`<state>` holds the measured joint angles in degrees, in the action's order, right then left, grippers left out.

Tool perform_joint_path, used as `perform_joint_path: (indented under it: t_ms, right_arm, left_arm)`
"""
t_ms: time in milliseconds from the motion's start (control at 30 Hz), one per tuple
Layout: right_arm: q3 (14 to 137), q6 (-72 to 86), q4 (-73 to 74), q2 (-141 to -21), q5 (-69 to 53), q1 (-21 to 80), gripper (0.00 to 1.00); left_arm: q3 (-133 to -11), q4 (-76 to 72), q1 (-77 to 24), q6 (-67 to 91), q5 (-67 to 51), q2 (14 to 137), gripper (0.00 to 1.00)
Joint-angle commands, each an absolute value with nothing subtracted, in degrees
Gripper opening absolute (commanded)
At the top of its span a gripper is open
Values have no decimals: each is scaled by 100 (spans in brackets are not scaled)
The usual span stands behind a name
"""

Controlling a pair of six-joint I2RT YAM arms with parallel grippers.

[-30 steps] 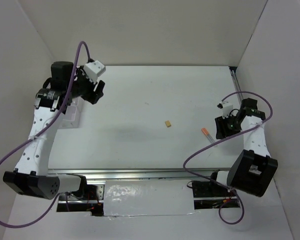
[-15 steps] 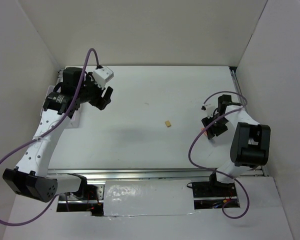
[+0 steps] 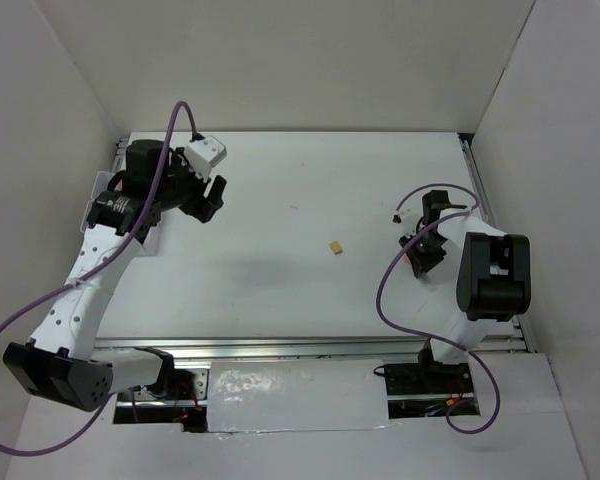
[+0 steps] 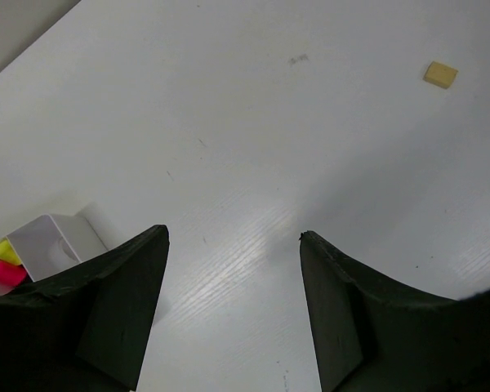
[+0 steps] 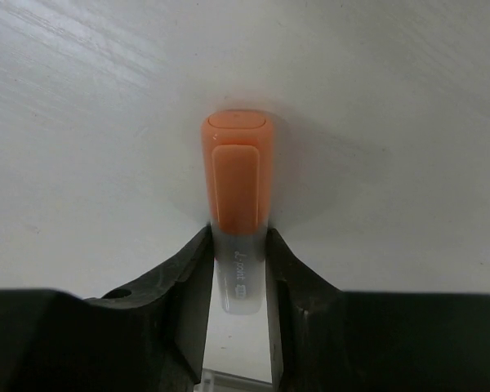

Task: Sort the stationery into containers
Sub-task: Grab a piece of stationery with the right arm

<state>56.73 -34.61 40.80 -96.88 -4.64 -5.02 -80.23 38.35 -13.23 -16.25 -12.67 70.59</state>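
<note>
Our right gripper (image 5: 239, 249) has its jaws clamped on the clear tube with the orange cap (image 5: 238, 175), at the right of the white table (image 3: 310, 180). Our left gripper (image 4: 233, 237) hangs at the far left with its jaws apart and empty, near the translucent white plastic organizer box (image 4: 57, 243).

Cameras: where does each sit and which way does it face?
Top external: above, behind the bases, looking down on the table; both arms show.
Left wrist: arm-mounted, looks down past the open left gripper at the organizer box.
Right wrist: arm-mounted, looks down at the orange-capped tube pinched in the right gripper.
Shared: top and left wrist show the tan square.
</note>
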Motion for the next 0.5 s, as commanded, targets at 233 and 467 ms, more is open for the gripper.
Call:
perform_joint_path:
  t_ms: [233,467]
  right_arm:
    - [6073,-3771,4684,-8396,-2494,-54,6]
    - [6240,-2471,4009,-6874,-3560,1878,0]
  left_arm:
    - [-7279,2718,-1169,982,-2619,6637,75]
    - [-6504,1890,-1195,2662,-3647,6662,71]
